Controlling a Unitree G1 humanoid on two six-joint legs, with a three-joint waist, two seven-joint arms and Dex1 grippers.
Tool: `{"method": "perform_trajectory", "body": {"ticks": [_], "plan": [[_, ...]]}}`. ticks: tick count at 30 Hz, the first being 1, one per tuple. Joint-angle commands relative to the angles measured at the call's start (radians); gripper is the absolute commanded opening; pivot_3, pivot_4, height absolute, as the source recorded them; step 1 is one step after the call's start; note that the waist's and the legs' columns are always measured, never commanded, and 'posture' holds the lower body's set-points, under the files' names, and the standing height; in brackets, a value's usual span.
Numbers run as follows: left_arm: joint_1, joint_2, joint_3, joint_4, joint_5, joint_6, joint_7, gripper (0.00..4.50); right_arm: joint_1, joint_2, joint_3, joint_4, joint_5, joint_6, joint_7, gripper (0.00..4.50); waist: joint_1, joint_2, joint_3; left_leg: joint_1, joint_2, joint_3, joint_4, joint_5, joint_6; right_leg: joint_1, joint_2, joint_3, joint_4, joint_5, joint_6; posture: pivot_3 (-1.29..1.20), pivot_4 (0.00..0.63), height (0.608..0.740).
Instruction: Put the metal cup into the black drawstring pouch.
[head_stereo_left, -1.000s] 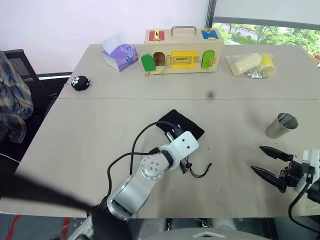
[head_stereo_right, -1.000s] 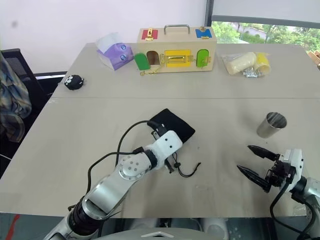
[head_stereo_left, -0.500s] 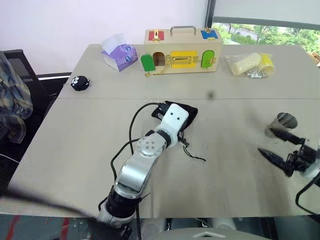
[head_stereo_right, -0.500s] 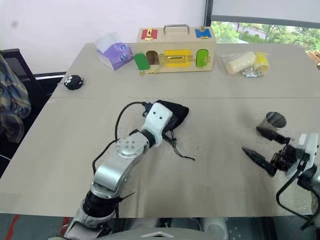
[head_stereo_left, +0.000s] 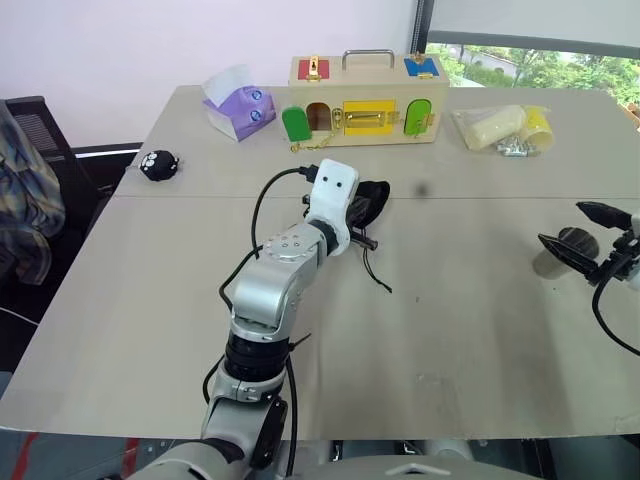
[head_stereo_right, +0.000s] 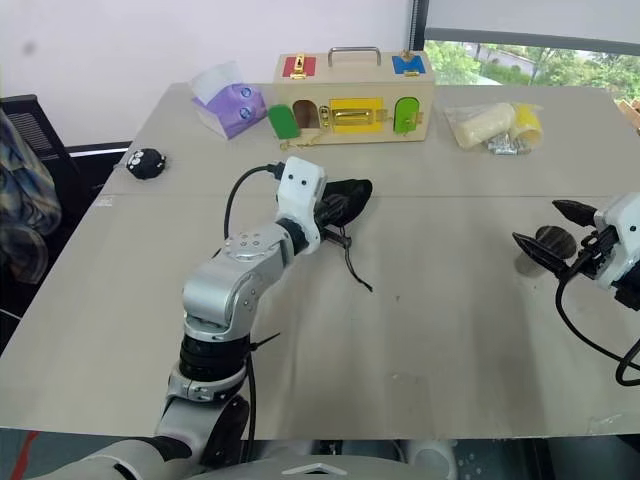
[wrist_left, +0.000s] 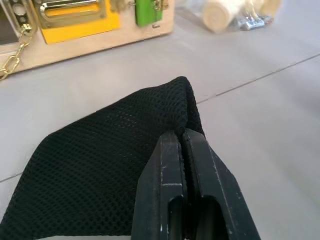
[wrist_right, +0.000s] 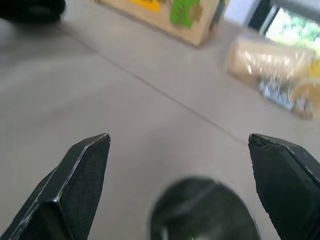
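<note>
Left gripper (wrist_left: 184, 137) clamped on the edge of the black drawstring pouch (wrist_left: 110, 165), pouch lifted off the table (head_stereo_left: 450, 330), cord dangling below. Right gripper (head_stereo_right: 553, 232) spread wide, fingertips either side of the metal cup (wrist_right: 202, 210), above it, not touching. Cup stands on the table near its right edge, well apart from the pouch.

The left arm (head_stereo_left: 275, 300) is built of silver-grey rounded metal joints ending in a white wrist block with two small dark holes, a black cable looping alongside. Each pincer has two black pointed fingers (wrist_right: 80, 170), apparently with finely textured inner pads.
</note>
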Motion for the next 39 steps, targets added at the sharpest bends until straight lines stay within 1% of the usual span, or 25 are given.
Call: {"method": "perform_trajectory", "body": {"ticks": [1,8,13,16,17,18,19,22,29,32,35,39], "plan": [[-0.017,0.004,0.005,-0.034,-0.015,0.005,0.011,0.06,-0.037,-0.044,-0.011,0.022,-0.020,0.024,0.000,4.50,0.000,0.000,0.000,0.000,0.000,0.000,0.000,0.000,0.000,0.000,0.000,0.000,0.000,0.000,0.000,0.00,0.150,0.740],[-0.017,0.009,0.040,-0.075,-0.050,0.054,0.018,0.06,-0.020,-0.088,0.027,0.029,-0.046,0.101,0.043,4.50,-0.001,0.000,0.000,0.000,0.000,0.000,0.000,0.000,-0.001,0.000,0.000,-0.001,0.000,0.000,0.000,0.00,0.150,0.740],[-0.025,0.034,0.049,-0.081,-0.068,0.068,0.016,0.06,0.008,-0.112,0.057,0.034,-0.077,0.089,0.100,4.50,-0.001,0.000,-0.001,0.002,0.001,-0.002,-0.003,0.001,-0.002,0.005,0.001,-0.003,-0.006,0.001,0.002,0.00,0.150,0.740],[-0.030,0.049,0.053,-0.078,-0.075,0.069,0.015,0.00,0.009,-0.118,0.056,0.036,-0.094,0.070,0.109,3.70,-0.001,0.000,-0.001,0.002,0.001,-0.002,-0.003,0.001,-0.003,0.005,0.002,-0.004,-0.007,0.001,0.002,0.00,0.150,0.740],[-0.031,0.052,0.055,-0.077,-0.077,0.070,0.013,0.00,0.010,-0.118,0.055,0.035,-0.099,0.060,0.112,3.24,0.000,0.000,-0.001,0.002,0.001,-0.002,-0.003,0.001,-0.003,0.005,0.002,-0.005,-0.007,0.001,0.002,0.00,0.150,0.740],[-0.032,0.055,0.055,-0.075,-0.078,0.069,0.013,0.00,0.010,-0.116,0.052,0.035,-0.103,0.050,0.112,2.87,0.000,0.000,-0.001,0.002,0.001,-0.002,-0.003,0.001,-0.003,0.005,0.002,-0.006,-0.008,0.001,0.002,0.00,0.150,0.740],[-0.033,0.058,0.055,-0.074,-0.079,0.069,0.012,0.00,0.008,-0.114,0.048,0.036,-0.105,0.044,0.108,2.77,0.000,0.000,-0.001,0.001,0.001,-0.002,-0.003,0.001,-0.003,0.005,0.002,-0.007,-0.008,0.001,0.002,0.00,0.150,0.740],[-0.032,0.063,0.048,-0.071,-0.083,0.066,0.009,0.00,-0.021,-0.095,0.024,0.054,-0.117,0.015,0.057,2.77,-0.001,0.000,-0.001,0.001,0.001,-0.002,-0.003,0.002,-0.003,0.005,0.001,-0.007,-0.007,0.001,0.002,0.00,0.150,0.740],[-0.035,0.076,0.032,-0.059,-0.094,0.053,0.003,0.00,-0.001,-0.073,-0.011,0.028,-0.084,0.037,0.037,2.77,0.000,0.000,-0.001,0.001,0.001,-0.003,-0.003,0.002,-0.004,0.005,0.002,-0.008,-0.007,0.001,0.002,0.00,0.150,0.740],[-0.043,0.078,0.032,-0.048,-0.100,0.048,0.001,0.00,-0.020,-0.042,-0.037,-0.008,-0.025,0.095,0.015,2.77,-0.001,0.000,-0.001,0.001,0.001,-0.003,-0.003,0.002,-0.004,0.005,0.002,-0.008,-0.007,0.001,0.002,0.00,0.150,0.740],[-0.056,0.065,0.046,-0.041,-0.122,0.058,-0.005,0.00,-0.028,-0.012,-0.024,-0.094,0.026,0.157,-0.004,2.77,-0.001,0.000,-0.001,0.001,0.001,-0.003,-0.003,0.003,-0.005,0.005,0.002,-0.008,-0.007,0.001,0.002,0.00,0.150,0.740],[-0.084,-0.020,0.123,-0.046,-0.219,0.132,-0.012,0.00,-0.081,0.097,0.003,-0.236,0.161,0.309,-0.114,2.77,-0.002,0.000,-0.001,0.001,0.001,-0.003,-0.002,0.003,-0.005,0.005,0.002,-0.008,-0.006,0.001,0.002,0.00,0.150,0.740]]}}
